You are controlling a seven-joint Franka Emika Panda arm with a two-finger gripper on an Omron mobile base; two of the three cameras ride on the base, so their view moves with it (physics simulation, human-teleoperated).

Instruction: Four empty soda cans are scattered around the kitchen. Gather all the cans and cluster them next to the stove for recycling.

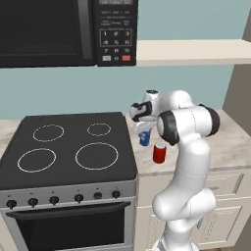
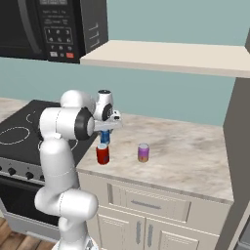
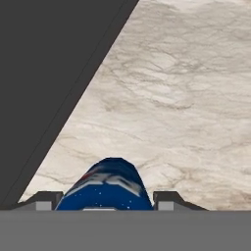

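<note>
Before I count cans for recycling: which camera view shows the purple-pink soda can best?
The right base view: the purple-pink cylindrical soda can stands upright and unobstructed on the marble countertop, right of the red can. The other views give nothing of it.

stove (image 1: 68,147): left of counter (image 1: 230,142), under microwave (image 1: 63,29)
gripped can (image 1: 144,138): on counter, just right of stove edge
second can (image 1: 159,153): just in front of it
third can (image 2: 143,153): further right, apart
shelf (image 2: 171,56): above counter

The counter (image 2: 195,151) looks like smooth, veined beige stone. The stove (image 1: 68,147) has a flat matt black top and a brushed silver metal front.
</note>
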